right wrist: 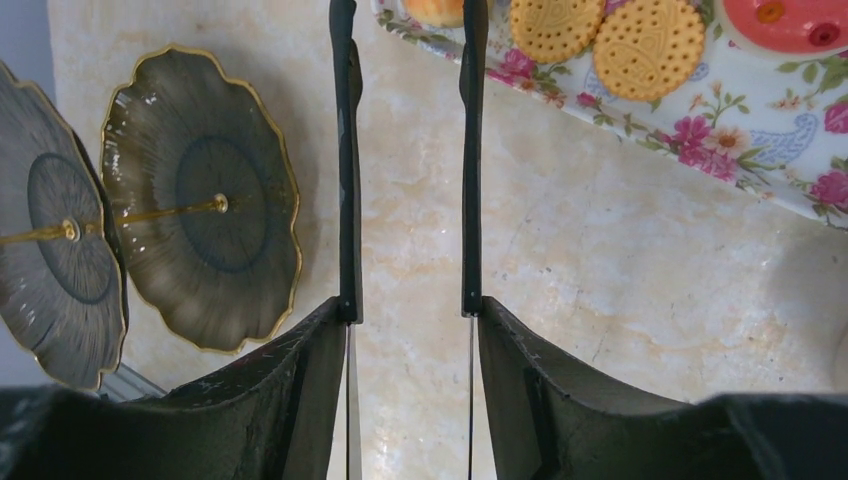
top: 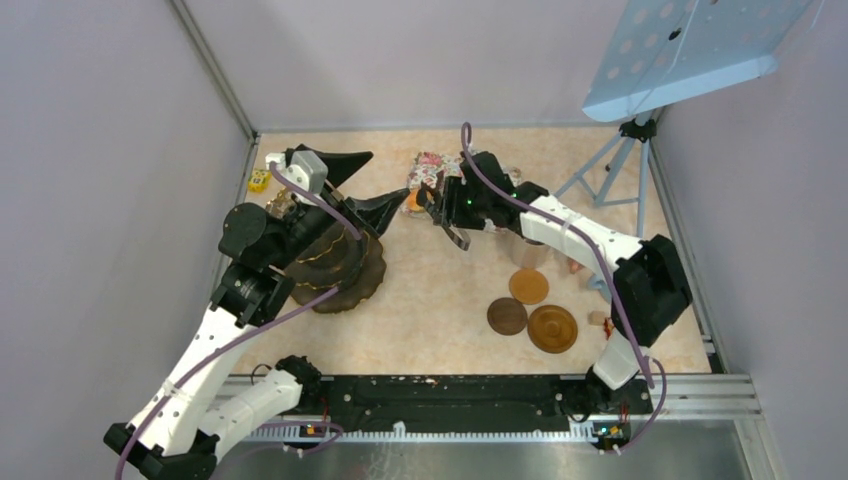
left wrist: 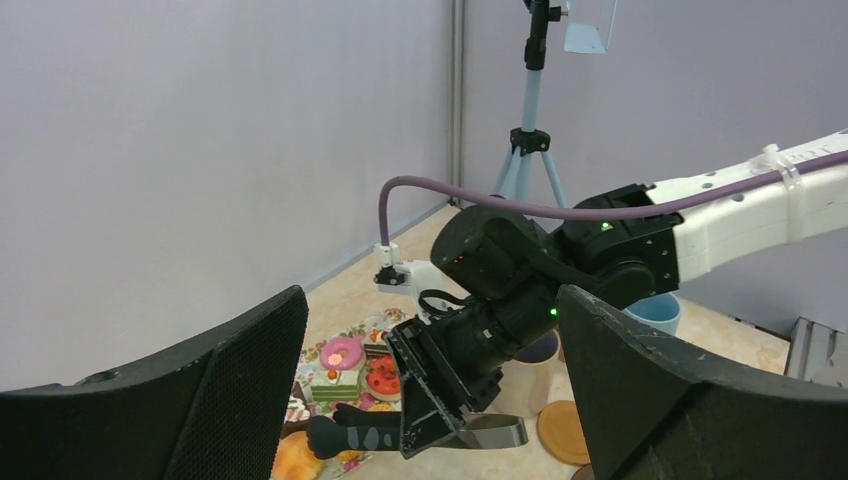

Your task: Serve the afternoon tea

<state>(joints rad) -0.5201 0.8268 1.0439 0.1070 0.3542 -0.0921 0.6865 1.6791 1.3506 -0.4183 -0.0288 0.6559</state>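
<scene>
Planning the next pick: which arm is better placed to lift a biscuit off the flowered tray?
Right. The right fingers grip the black tongs, which reach over the tray edge beside the biscuits. The left fingers are spread wide and hold nothing.

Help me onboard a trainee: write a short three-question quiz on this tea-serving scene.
1. True or false: the left gripper is open and holds nothing.
2. What does the right gripper grip? A) a brown coaster B) the black tongs C) a mug
3. Fill in: the two round biscuits beside the tongs lie on the rose-patterned ____.
Key: 1 true; 2 B; 3 tray.
</scene>
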